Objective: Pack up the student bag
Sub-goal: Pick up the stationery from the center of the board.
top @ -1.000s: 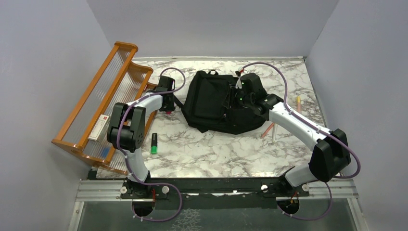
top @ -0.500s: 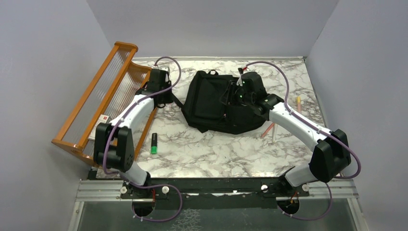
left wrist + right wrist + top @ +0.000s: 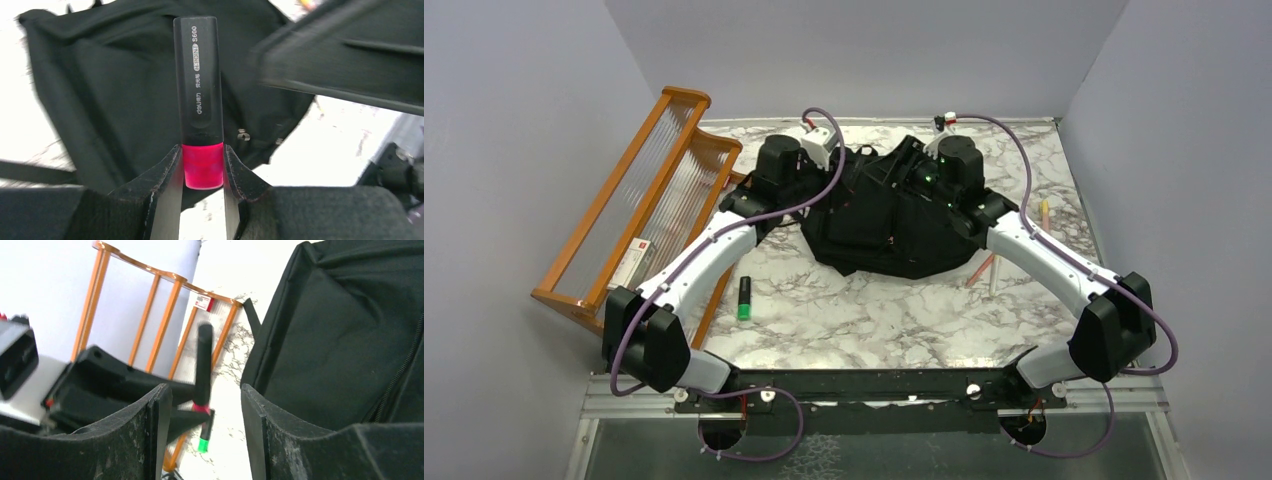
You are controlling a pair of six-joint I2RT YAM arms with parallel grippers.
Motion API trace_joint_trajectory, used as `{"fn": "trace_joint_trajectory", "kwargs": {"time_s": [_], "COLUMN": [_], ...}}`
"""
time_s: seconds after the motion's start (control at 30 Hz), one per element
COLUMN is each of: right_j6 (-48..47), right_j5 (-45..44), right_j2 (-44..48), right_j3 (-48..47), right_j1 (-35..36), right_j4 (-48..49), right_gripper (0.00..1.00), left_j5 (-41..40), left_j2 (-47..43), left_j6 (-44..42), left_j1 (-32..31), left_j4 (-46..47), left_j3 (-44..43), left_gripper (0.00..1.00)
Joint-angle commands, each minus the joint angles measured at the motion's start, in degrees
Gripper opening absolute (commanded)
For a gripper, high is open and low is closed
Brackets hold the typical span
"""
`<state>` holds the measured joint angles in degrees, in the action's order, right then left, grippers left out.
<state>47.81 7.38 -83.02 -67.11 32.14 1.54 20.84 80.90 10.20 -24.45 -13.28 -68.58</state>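
Here, the left fingers [image 3: 175, 159] pinched the pink end of a marker [image 3: 201, 80]. Its black body stood straight out past their tips, with white print running along it. Beyond and beneath that marker lay the bag [image 3: 874, 225], black and soft, spread on the marble tabletop [image 3: 874, 320]. Both sets of fingers hung over its far part, where the fabric lay low beneath them. The right fingers [image 3: 162, 400] stood well apart with nothing between them. The bag's black panel and a line of zip filled the space just beside one of them, though whether fabric touched that finger's outer face could not be told. Through the gap between the right fingers, the left fingers and their marker showed blurred, close opposite. Well out to the left of the left fingers, an orange wooden rack [image 3: 639, 215] leaned tilted by the wall. A small red and white box [image 3: 632, 265] sat low in it. A second marker [image 3: 744, 298], black with a green end, lay on the tabletop on the near side of the left fingers, just beside the rack's foot. On the near right of the right fingers, two pencils [image 3: 981, 270] lay just off the bag's edge, partly under the right arm. Another pencil [image 3: 1044, 213] lay farther right, apart from the bag.
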Motion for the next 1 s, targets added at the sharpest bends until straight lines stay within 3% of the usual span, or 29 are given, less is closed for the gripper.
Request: {"fn": "trace_joint_trajectory", "kwargs": {"time_s": [0.0, 0.17, 0.43, 0.53, 0.67, 0.83, 0.97], "right_j6": [2.71, 2.29, 1.85, 1.76, 0.65, -3.57, -7.25], "right_j5": [-0.48, -1.04, 1.19, 1.84, 1.81, -4.40, -12.83], "right_j2": [-0.33, -0.38, -2.19, -3.09, -2.70, -0.12, 2.58], "right_j3": [-2.66, -1.98, -2.18, -2.47, -2.29, -2.06, -2.06], "right_j1": [-0.41, -0.39, -0.41, -0.41, -0.41, -0.55, -1.60], "right_j4": [2.48, 1.04, 1.44, 1.69, 2.40, 0.71, -3.59], "right_gripper": [0.58, 0.57, 0.46, 0.39, 0.20, 0.01, 0.01], "left_j5": [4.65, 4.81, 6.49, 7.38, 7.99, 8.82, 10.98], "left_j2": [-0.75, -0.43, 0.46, 0.79, 1.39, 2.58, 4.66], "left_j6": [3.30, 4.22, 3.96, 3.78, 3.84, 5.03, 7.28], "left_j1": [-4.00, -4.80, -5.68, -5.94, -6.14, -6.14, -6.14], "left_j4": [5.69, 7.42, 8.47, 8.71, 8.95, 10.24, 12.43], "left_j3": [0.68, 1.34, 0.77, 0.56, 0.40, -0.60, -2.03], "left_gripper": [0.11, 0.11, 0.11, 0.11, 0.13, 0.43, 0.64]}}
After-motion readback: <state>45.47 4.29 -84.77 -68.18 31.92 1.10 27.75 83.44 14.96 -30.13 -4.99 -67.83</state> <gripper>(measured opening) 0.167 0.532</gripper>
